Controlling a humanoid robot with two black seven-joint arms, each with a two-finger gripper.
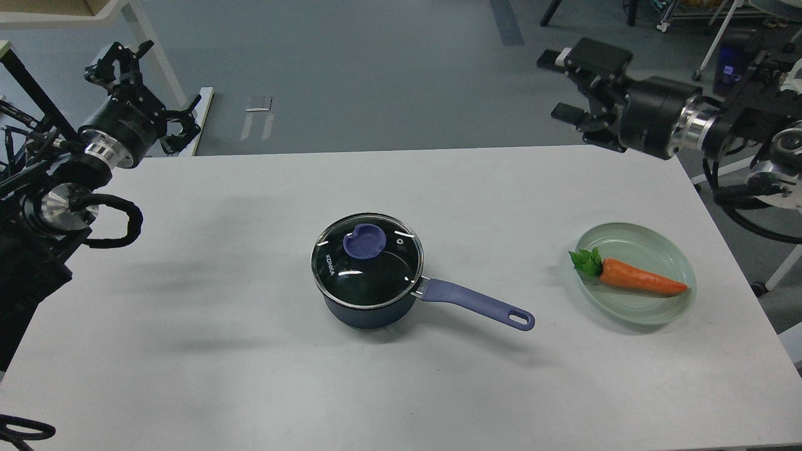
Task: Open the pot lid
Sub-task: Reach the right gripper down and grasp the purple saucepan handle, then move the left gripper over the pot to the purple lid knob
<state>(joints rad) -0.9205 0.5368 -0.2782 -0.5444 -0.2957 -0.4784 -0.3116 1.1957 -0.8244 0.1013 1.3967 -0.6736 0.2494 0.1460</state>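
A dark blue pot (366,310) stands at the middle of the white table (238,351), its purple handle (476,304) pointing right and toward me. A glass lid (351,275) with a purple knob (365,240) sits shut on the pot. My left gripper (170,74) is open and empty, raised beyond the table's far left corner, far from the pot. My right gripper (562,86) is open and empty, above the table's far right edge, fingers pointing left.
A pale green plate (626,235) at the right holds an orange carrot (644,283) with green leaves. Grey floor lies beyond the table's far edge. Table legs and a dark frame stand at the far left.
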